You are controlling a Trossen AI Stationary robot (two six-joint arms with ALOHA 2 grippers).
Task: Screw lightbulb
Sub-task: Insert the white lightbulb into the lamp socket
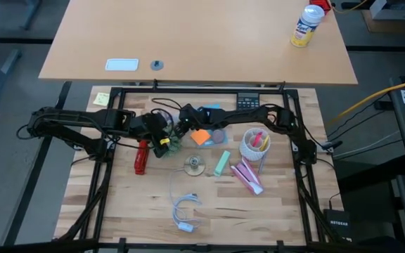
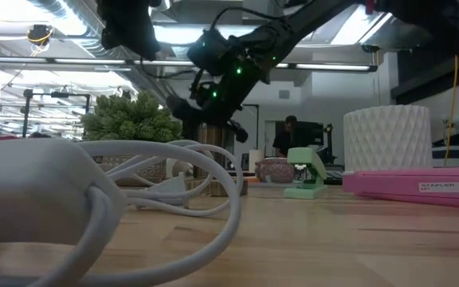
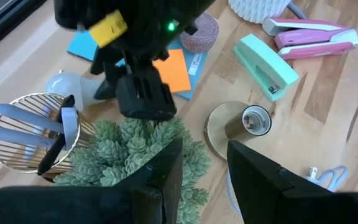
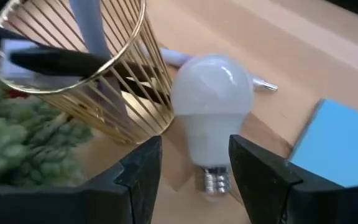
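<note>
The lightbulb point(image 4: 211, 115) has a frosted white globe and a grey screw base point(image 4: 215, 180). It lies on its side on the wooden table, against a gold wire pen holder point(image 4: 98, 74); its globe also shows in the left wrist view point(image 3: 64, 84). My right gripper point(image 4: 197, 171) is open and slants down over it, one finger on either side of its neck with a gap on each side. My left gripper point(image 3: 201, 177) hangs open above a green plant point(image 3: 135, 155), with nothing between its fingers. A gold lamp base with a socket point(image 3: 244, 124) stands to the right of the plant.
Close around the bulb are the wire holder, the plant point(image 1: 173, 145) and blue and orange note pads point(image 3: 173, 68). A green stapler point(image 1: 221, 163), pink stapler point(image 1: 247, 176) and white ribbed cup point(image 1: 254, 144) lie to the right. A white cord point(image 1: 185, 211) lies near the front edge.
</note>
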